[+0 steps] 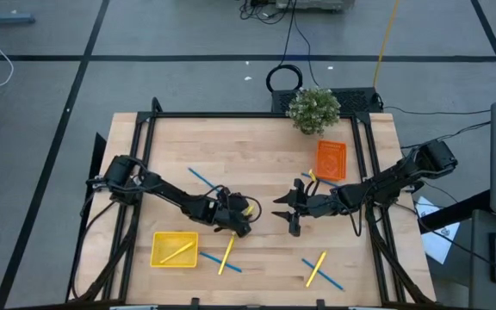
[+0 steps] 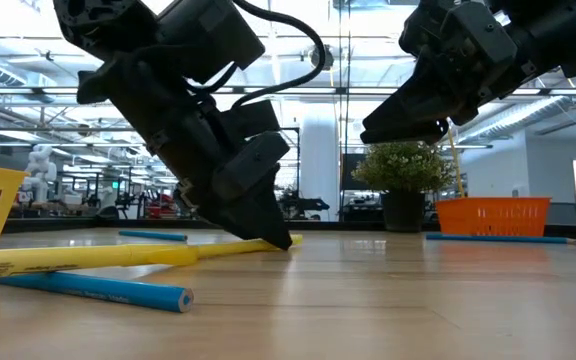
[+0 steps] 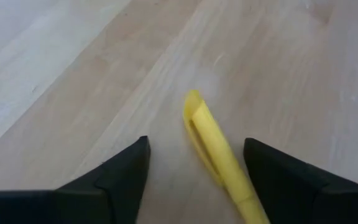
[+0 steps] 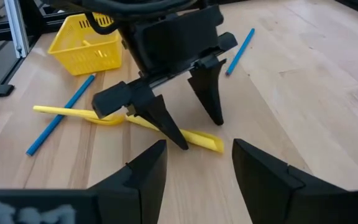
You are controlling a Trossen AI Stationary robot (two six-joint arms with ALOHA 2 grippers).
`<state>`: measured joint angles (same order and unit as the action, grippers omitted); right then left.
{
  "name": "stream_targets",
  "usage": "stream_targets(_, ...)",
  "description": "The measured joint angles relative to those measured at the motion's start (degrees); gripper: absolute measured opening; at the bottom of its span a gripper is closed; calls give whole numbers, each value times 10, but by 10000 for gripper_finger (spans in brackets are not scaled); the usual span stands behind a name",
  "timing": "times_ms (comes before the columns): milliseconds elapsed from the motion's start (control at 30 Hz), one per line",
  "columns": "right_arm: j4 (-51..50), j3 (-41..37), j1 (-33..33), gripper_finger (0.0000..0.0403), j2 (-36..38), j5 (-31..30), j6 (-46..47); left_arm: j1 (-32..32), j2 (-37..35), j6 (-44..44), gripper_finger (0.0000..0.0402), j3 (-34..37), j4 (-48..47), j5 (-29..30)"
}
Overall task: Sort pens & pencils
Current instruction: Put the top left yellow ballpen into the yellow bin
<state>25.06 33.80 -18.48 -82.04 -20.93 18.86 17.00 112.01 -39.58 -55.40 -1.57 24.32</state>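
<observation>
My left gripper (image 3: pixel 194 155) is open and low over the table's middle. Its two fingertips stand on either side of a yellow pen (image 3: pixel 219 155) that lies flat on the wood, also visible in the high view (image 1: pixel 248 208). My right gripper (image 4: pixel 197 165) is open and empty, hovering just right of it (image 1: pixel 289 211) and facing the left gripper (image 4: pixel 179 93). Another yellow stick (image 1: pixel 177 251) lies in the yellow tray (image 1: pixel 157 256). A yellow (image 1: pixel 226 255) and a blue stick (image 1: pixel 213 258) lie beside that tray. More sticks lie near the right front (image 1: pixel 317 269), and a blue one (image 1: pixel 201 179) lies farther back.
The orange tray (image 1: pixel 331 160) sits at the far right, with a yellow stick (image 1: pixel 311 176) and a blue stick (image 1: pixel 324 189) close by it. A potted plant (image 1: pixel 313 109) stands at the far edge. Black frame rails (image 1: pixel 136 164) run along both table sides.
</observation>
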Motion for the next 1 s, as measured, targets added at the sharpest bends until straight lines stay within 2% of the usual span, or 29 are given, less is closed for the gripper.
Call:
stream_targets(167,0,0,0,171,0,0,0,13,0,1,170,0,-8,2)
stream_targets(333,0,0,0,171,0,0,0,24,0,31,43,0,-20,11)
stream_targets(600,0,0,0,171,0,0,0,17,-17,89,36,2,-26,9)
stream_targets(1000,0,1,0,171,0,0,2,17,-134,159,36,4,-75,36)
